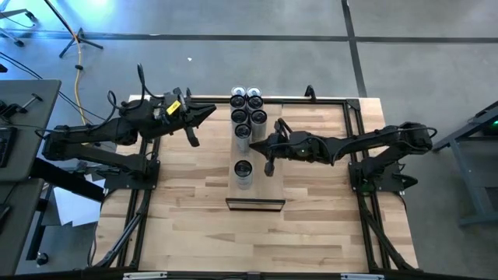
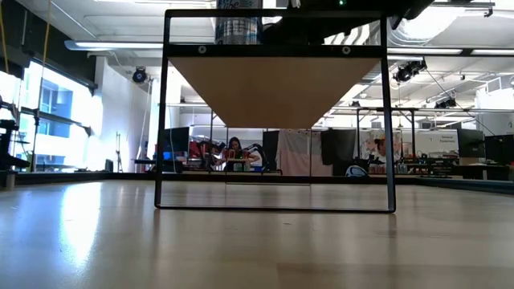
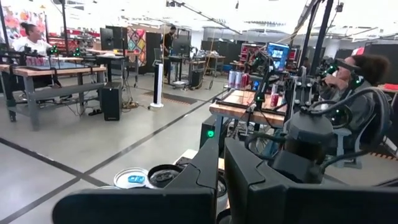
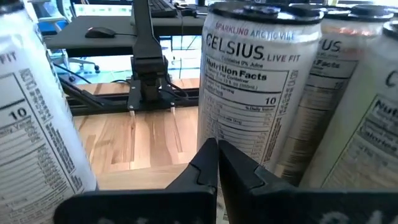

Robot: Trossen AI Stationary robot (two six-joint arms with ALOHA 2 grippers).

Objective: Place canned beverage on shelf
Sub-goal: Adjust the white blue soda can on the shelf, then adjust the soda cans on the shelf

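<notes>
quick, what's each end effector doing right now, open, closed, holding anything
Left end effector: closed, holding nothing.
Right end effector: closed, empty, beside the cans on the shelf.

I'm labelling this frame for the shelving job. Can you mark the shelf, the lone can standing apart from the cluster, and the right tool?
shelf point(image 2: 273, 88): low view, its light wood underside.
lone can point(image 1: 243, 169): high view, its round top.
right tool point(image 1: 270, 165): high view, the tip of its shut fingers, right beside the lone can.

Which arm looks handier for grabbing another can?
Probably the right: its gripper sits shut beside the cans on the shelf. The left gripper, also shut, waits farther off.
</notes>
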